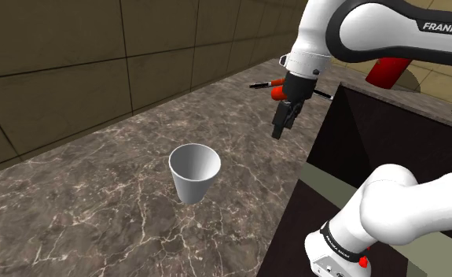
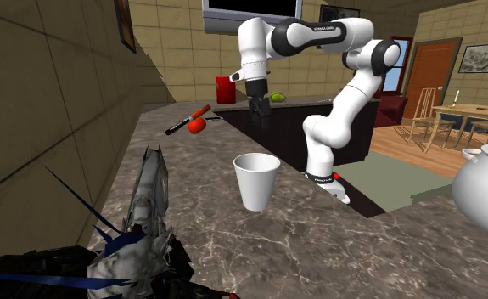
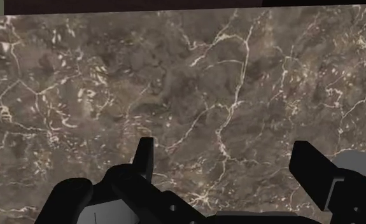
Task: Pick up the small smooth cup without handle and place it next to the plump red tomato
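Observation:
A plain white cup without a handle stands upright in the middle of the brown marble counter; the second exterior view has the cup nearer the camera than the arm. My black gripper hangs above the counter, beyond the cup and well apart from it, pointing down. In the wrist view the gripper is open, with bare marble between its fingers. A red tomato lies farther back on the counter, and in the shoulder view the tomato is partly hidden behind the hand.
A black pen-like stick with a red part lies by the tomato. A red container and a green thing sit on the dark stand. A spiky dark-blue and grey object and a white pot are at the counter's near end.

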